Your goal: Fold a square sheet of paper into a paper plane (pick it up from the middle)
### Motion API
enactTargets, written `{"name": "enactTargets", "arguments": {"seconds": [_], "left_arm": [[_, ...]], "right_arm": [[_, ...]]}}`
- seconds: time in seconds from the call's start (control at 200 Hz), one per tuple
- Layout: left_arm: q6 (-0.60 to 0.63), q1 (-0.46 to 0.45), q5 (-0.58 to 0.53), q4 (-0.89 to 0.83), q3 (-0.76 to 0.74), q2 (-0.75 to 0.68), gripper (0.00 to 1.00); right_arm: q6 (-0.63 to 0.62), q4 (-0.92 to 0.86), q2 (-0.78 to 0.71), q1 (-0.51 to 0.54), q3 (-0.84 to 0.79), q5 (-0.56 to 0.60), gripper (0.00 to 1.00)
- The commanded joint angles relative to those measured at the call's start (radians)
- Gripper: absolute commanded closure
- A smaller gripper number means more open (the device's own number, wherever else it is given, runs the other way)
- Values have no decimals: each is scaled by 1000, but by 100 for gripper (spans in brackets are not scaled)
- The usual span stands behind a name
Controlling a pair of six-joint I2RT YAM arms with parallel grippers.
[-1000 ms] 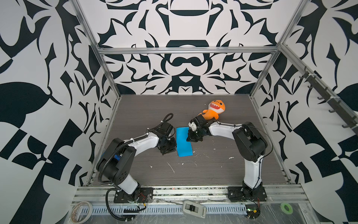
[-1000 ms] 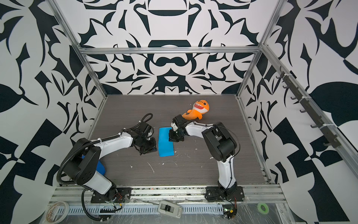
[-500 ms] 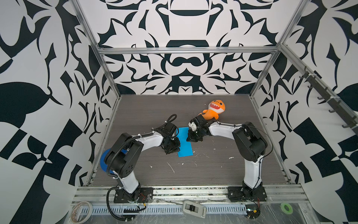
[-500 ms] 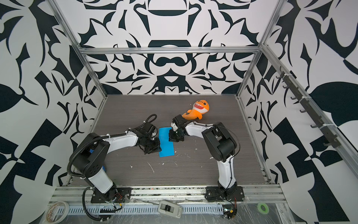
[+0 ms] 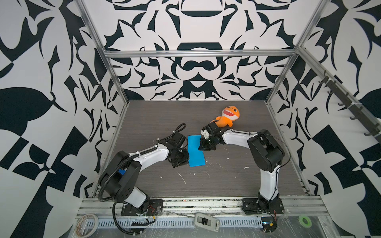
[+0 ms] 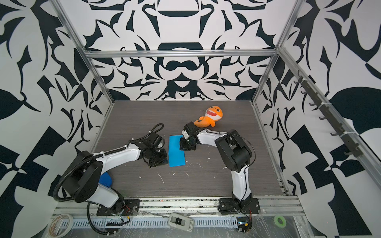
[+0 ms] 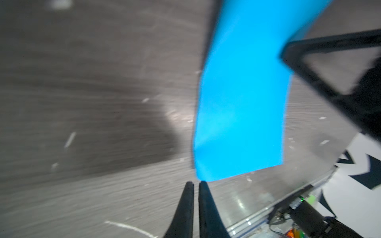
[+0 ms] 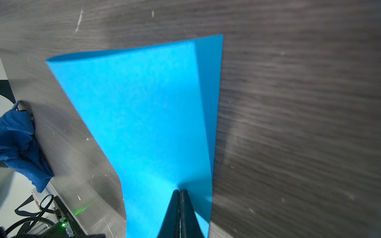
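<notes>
One blue sheet, one orange plush, closed left pincer, closed right pincer.

The sheet of paper is laid on the table between the left gripper and right gripper, the shark plush behind.

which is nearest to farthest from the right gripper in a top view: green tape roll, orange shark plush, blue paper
1. blue paper, directly under the right gripper
2. orange shark plush, just behind it, toward the back wall
3. green tape roll, front right corner, beyond the rail
</notes>
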Motion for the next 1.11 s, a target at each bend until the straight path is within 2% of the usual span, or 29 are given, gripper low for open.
{"name": "enactTargets", "arguments": {"seconds": [0.0,0.29,0.43,0.565,0.74,0.98,1.1], "left_arm": [[-45,-4,40,82,20,35,89],[-46,-15,22,36,12,133,89],[-45,-15,14,-26,-31,83,89],[16,3,-11,-119,-1,20,89],[48,74,35,9,53,-23,88],[167,103,37,40,239,194,90],[227,104,-11,11,305,279,90]], "right_arm": [[6,-106,95,4,-54,157,92],[5,-107,95,5,-54,154,92],[1,-112,91,4,-58,157,92],[-2,-115,99,4,-54,154,92],[-8,-117,106,4,-42,158,92],[-10,-118,115,4,-39,161,92],[-10,-118,119,4,-40,161,92]]}}
